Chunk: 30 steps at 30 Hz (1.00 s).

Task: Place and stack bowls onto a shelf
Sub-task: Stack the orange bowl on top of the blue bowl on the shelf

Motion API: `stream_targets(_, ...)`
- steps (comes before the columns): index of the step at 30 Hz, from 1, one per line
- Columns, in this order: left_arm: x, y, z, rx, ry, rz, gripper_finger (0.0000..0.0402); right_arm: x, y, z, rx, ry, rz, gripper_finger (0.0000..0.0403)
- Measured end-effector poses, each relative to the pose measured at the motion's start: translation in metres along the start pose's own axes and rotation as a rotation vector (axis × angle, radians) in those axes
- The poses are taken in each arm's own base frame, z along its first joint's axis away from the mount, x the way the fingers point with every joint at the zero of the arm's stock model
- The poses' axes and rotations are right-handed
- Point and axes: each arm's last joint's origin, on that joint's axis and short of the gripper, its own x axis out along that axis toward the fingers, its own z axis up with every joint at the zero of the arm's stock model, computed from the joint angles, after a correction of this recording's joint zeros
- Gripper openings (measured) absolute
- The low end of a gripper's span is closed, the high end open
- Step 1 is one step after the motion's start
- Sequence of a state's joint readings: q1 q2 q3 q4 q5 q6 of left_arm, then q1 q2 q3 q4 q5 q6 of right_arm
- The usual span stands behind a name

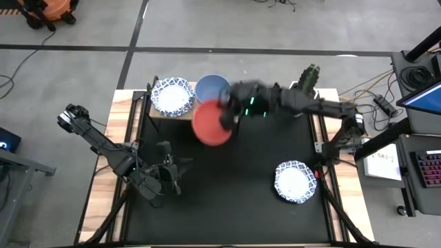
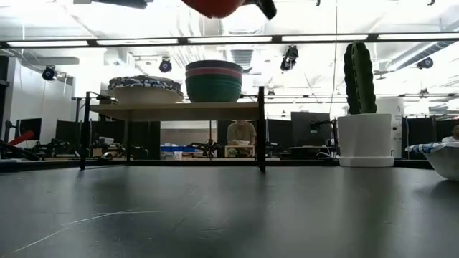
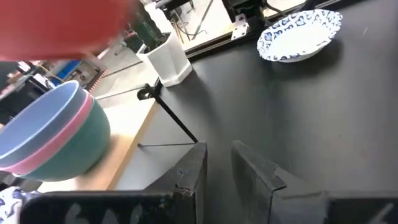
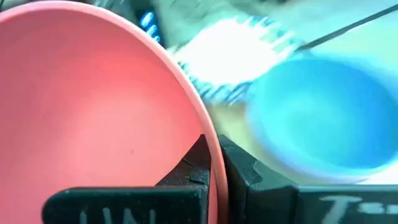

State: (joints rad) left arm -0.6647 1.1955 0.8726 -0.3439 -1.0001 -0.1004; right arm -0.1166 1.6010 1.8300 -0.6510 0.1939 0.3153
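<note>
My right gripper is shut on a red bowl, held high above the mat just in front of the shelf; the bowl also shows at the top of the low view. On the shelf stands a nested stack of green, pink and blue-grey bowls, with white blue-patterned bowls to its left. Another patterned bowl rests on the mat at the near right. My left gripper is open and empty over the mat's near left. My right gripper pinches the red bowl's rim on the side toward the table's right, one finger inside the bowl and one outside. The fingers come from the table's right. The bowl is lifted clear of mat and shelf, its opening up.
A cactus in a white hexagonal pot stands at the far right of the mat, next to the right arm. The shelf's far right end is bare. The black mat lies between the two arms.
</note>
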Motion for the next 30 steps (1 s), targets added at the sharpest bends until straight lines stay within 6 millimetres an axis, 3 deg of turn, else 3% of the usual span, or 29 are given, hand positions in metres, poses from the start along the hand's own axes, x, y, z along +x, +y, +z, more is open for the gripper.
stream_targets(2, 0.000, 0.000, 0.000, 0.015, -0.001, 0.009, 0.0056, -0.005, -0.023, 0.017, 0.028, -0.050, -0.049, 0.0009)
stream_targets(7, 0.001, 0.001, 0.000, 0.049, 0.003, 0.019, 0.0056, 0.005, -0.077, 0.041, 0.088, -0.087, -0.157, 0.0009)
stream_targets(14, 0.001, 0.004, 0.000, 0.062, 0.000, 0.043, 0.0056, 0.042, -0.129, 0.038, 0.147, -0.008, -0.170, 0.0009)
stream_targets(18, 0.000, 0.005, 0.001, 0.059, -0.003, 0.064, 0.0056, 0.059, -0.140, 0.031, 0.157, 0.030, -0.199, 0.0019)
stream_targets(23, 0.000, 0.005, 0.001, 0.051, -0.003, 0.064, 0.0056, 0.070, -0.144, 0.027, 0.149, 0.040, -0.204, 0.0060)
stream_targets(30, 0.000, 0.005, 0.000, 0.020, -0.003, 0.064, 0.0056, 0.065, -0.143, 0.033, 0.104, -0.006, -0.202, 0.0119)
